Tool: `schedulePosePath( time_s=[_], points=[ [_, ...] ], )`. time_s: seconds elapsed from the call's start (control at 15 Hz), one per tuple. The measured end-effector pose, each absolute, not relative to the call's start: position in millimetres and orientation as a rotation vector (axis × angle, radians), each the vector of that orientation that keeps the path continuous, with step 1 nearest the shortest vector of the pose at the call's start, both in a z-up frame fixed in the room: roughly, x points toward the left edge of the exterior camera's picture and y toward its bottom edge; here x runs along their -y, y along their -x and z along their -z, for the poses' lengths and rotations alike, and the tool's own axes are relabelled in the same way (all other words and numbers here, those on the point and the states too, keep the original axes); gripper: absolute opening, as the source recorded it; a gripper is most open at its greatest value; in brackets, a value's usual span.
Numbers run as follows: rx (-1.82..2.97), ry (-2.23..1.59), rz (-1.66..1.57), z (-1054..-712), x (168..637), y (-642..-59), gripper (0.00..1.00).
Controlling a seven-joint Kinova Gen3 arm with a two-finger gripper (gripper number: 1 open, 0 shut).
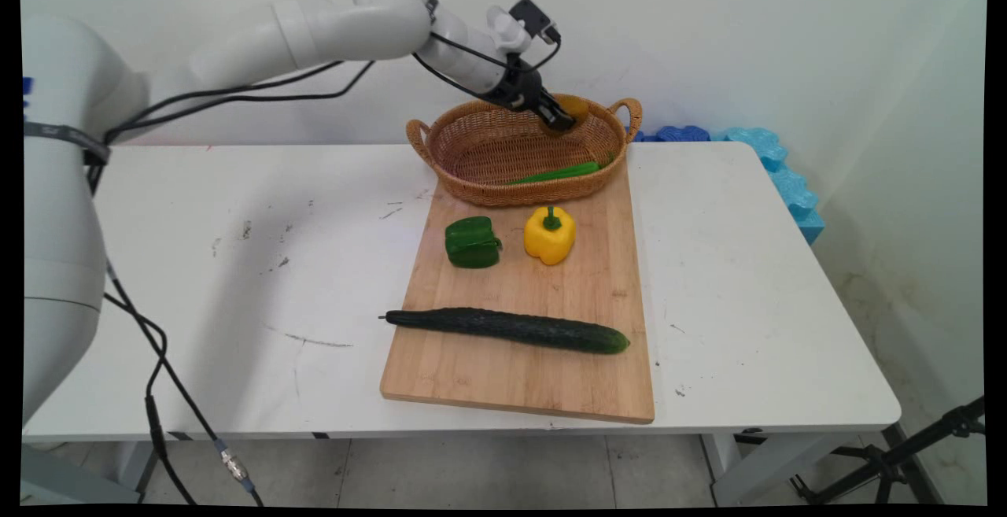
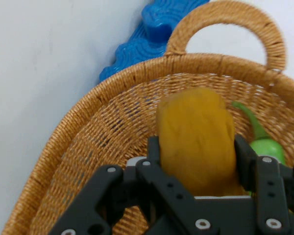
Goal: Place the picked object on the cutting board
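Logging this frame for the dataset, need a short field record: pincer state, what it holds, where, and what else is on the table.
pincer: shut on orange-yellow vegetable
pincer position: over the far right end of the wicker basket, inside its rim
in basket: long green pepper on the basket floor
cutting board: wooden, basket resting on its far end
on board: green bell pepper, yellow bell pepper, cucumber lying across the near part
behind table: blue foam pieces by the wall

basket rim (image 1: 472, 186) and handles around the gripper (image 1: 560, 119); open table (image 1: 236, 265) left
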State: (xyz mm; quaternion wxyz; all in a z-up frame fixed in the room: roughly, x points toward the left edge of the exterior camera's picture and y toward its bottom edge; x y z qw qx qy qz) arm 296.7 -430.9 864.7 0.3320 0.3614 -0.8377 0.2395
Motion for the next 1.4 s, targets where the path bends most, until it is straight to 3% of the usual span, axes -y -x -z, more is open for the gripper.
schedulePosePath(
  time_s=[0.73,1.4],
  points=[
    [2.256,-0.767,-0.564,-937.0,335.1,-330.8,0.00],
    [2.374,-0.622,-0.348,-940.6,249.6,-356.2,0.00]
  ],
)
